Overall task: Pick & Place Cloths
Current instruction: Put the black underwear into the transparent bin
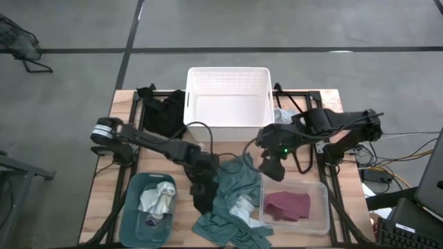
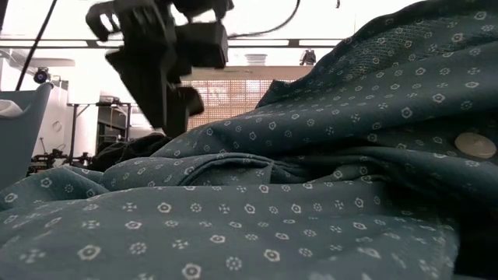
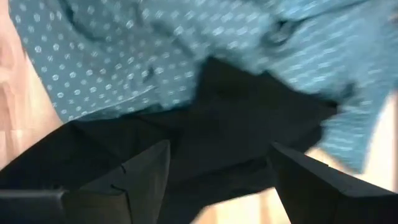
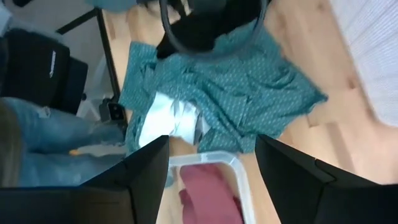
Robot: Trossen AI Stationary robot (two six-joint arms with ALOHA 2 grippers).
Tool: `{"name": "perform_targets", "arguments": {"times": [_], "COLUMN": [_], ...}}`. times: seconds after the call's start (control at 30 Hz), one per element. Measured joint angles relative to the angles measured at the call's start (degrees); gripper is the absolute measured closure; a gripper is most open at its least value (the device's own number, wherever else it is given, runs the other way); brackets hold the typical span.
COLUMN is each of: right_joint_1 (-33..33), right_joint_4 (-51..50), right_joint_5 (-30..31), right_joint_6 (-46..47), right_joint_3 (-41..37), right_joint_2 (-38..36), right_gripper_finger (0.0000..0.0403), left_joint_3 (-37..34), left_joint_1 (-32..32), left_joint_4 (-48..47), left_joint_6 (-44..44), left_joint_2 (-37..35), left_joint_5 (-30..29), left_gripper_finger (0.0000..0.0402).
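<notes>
High view: left claw point(image 1: 203, 181) spread low over black cloth point(image 1: 202, 197) beside teal shirt point(image 1: 232, 200); right claw point(image 1: 271, 168) spread, empty. Next, probably pinch the black cloth.

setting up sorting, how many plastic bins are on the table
3. A large white bin at the table's far middle, a teal bin at the near left holding pale cloths, and a clear bin at the near right holding a maroon cloth. None seem hidden.
</notes>
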Motion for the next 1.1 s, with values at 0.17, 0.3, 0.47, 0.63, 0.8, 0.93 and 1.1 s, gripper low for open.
{"name": "perform_targets", "arguments": {"times": [0.17,0.3,0.47,0.63,0.8,0.93,1.1], "right_joint_1": [-0.2,-0.1,-0.1,-0.2,-0.2,-0.1,-0.1], "right_joint_4": [0.9,1.5,1.8,2.2,2.4,2.3,2.4], "right_joint_5": [2.9,4.4,6.5,7.1,7.4,8.6,9.8], "right_joint_6": [-0.3,-0.2,0.2,0.2,-0.8,-1.5,-1.9], "right_joint_3": [1.9,3.2,3.5,3.1,3.0,2.9,2.9], "right_joint_2": [0.0,0.0,0.0,0.0,0.0,0.0,0.0], "right_gripper_finger": [0.0180,0.0186,0.0196,0.0208,0.0223,0.0235,0.0251], "left_joint_3": [0.0,0.0,0.0,0.0,0.0,0.0,0.0], "left_joint_1": [0.0,0.0,0.0,0.7,1.5,1.9,2.9], "left_joint_4": [0.4,0.4,0.3,0.1,-0.3,-0.2,0.3], "left_joint_6": [0.6,0.4,-1.3,-1.5,-4.6,-7.8,-11.3], "left_joint_2": [4.2,6.3,6.0,4.0,-0.1,-6.3,-15.8], "left_joint_5": [0.0,0.6,1.4,4.9,6.4,5.5,-0.4], "left_gripper_finger": [0.0131,0.0149,0.0242,0.0380,0.0392,0.0395,0.0396]}}
